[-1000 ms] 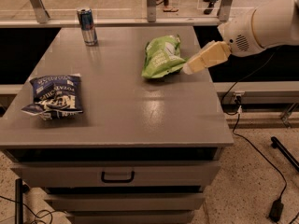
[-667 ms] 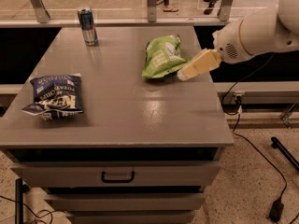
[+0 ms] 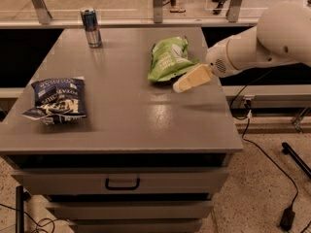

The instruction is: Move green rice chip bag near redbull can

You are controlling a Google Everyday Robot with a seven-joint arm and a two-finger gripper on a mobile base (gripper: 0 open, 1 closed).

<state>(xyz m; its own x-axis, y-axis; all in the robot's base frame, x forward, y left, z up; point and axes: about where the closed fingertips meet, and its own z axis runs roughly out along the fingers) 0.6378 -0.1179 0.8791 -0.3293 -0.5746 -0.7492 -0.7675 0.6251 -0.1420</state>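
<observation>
The grey table [image 3: 146, 125] carries the green rice chip bag [image 3: 167, 59] lying toward its far right. The bag looks light, soft and crinkly, apt to slide or buckle, so a pinch on its near edge seems best. The gripper [image 3: 191, 79] hangs over the table's right side, just beside that edge; I cannot tell whether it is released or clenched. The redbull can [image 3: 91, 27] stands at the table's far left.

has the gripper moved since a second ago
Yes: the gripper has come left and down in view, along the right edge of the green rice chip bag.
</observation>
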